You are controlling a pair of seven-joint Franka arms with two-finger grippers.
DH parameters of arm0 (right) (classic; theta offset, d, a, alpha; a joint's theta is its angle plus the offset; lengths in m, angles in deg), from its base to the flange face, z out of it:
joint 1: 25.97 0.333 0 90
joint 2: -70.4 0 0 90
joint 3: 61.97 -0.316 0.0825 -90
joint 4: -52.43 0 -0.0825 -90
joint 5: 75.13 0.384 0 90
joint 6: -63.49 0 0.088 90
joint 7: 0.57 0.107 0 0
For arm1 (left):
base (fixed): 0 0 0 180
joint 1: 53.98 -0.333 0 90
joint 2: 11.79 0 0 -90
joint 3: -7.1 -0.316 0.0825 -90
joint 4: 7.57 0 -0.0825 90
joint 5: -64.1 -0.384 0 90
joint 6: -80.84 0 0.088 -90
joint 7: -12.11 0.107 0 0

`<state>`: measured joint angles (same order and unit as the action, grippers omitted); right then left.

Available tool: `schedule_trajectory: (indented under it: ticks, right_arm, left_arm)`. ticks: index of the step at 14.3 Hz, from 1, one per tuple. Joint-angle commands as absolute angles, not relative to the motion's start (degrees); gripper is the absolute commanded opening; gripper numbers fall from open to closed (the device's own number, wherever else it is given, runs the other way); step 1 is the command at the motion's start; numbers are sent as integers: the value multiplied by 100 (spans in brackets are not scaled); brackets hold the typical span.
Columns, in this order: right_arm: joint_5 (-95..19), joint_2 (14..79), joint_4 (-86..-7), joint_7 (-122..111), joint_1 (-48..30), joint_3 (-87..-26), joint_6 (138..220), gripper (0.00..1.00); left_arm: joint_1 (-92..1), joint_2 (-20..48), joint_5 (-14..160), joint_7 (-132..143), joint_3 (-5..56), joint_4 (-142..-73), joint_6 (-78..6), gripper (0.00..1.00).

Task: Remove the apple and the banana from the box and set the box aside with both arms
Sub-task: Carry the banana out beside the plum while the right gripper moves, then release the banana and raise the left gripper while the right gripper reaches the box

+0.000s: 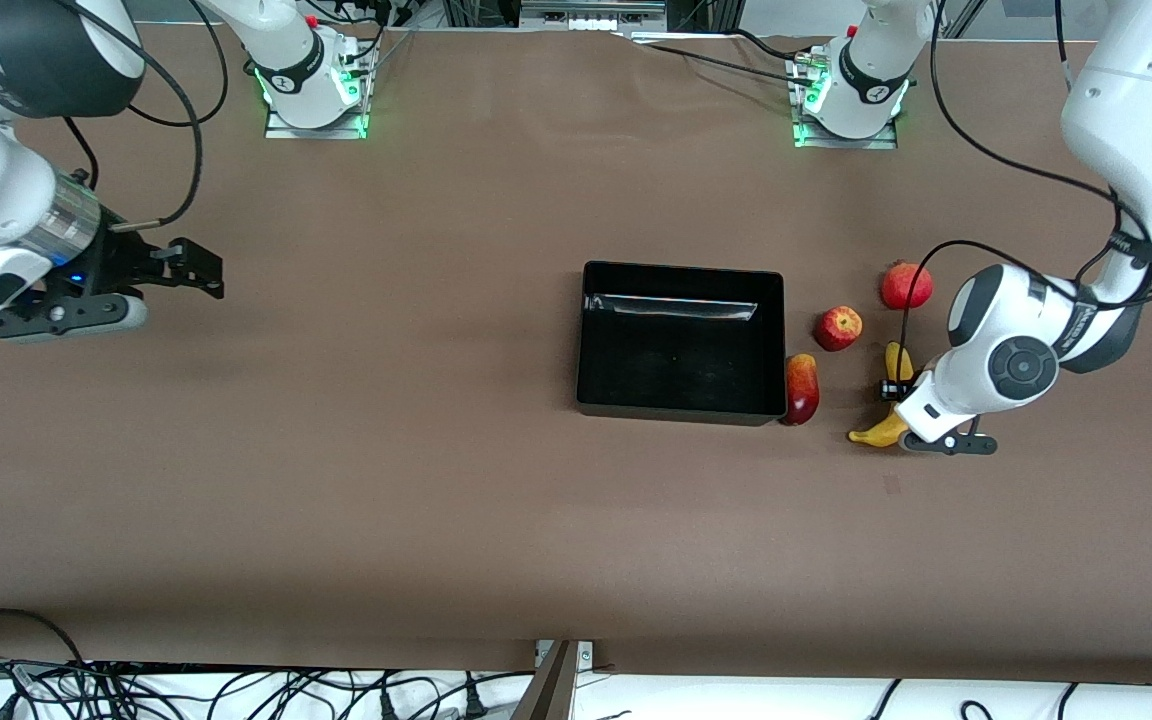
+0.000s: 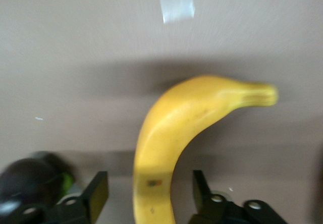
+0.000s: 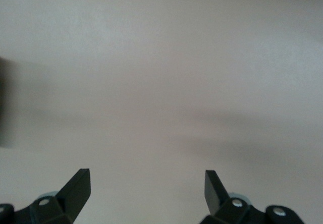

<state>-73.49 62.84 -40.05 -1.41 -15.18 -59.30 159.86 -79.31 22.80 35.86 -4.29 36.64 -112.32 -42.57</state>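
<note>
The yellow banana (image 1: 877,432) lies on the brown table toward the left arm's end, partly hidden under my left gripper (image 1: 898,390). In the left wrist view the banana (image 2: 171,133) runs between the two open fingers of that gripper (image 2: 150,186), with a gap on each side. The red apple (image 1: 838,327) with yellowish streaks lies between the banana and the black box (image 1: 676,365), which is empty. My right gripper (image 1: 204,272) is open and empty over bare table toward the right arm's end, well away from the box; it also shows in the right wrist view (image 3: 146,181).
A round red fruit (image 1: 906,286) lies farther from the front camera than the banana. A red and yellow oblong fruit (image 1: 802,389) lies against the box's wall on the left arm's side. A strip of pale tape (image 2: 175,2) is stuck on the table near the banana.
</note>
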Motion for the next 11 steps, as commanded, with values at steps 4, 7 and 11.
schedule_trajectory:
  ticks: [4, 7, 11]
  right_arm:
    - [-7320, 5916, -3968, -84, -893, -5916, 16095, 100]
    - [-7084, 5521, -3959, 451, -463, -5925, 16420, 100]
    - [-6784, 4871, -3933, 2198, 441, -5925, 17464, 100]
  left_arm:
    - [-7929, 1274, 3729, -205, 4839, -9596, -1493, 100]
    - [-7964, 1274, 4350, 540, 4885, -8600, -628, 100]
    - [-7869, 443, 5029, 1202, 4213, -8421, -363, 100]
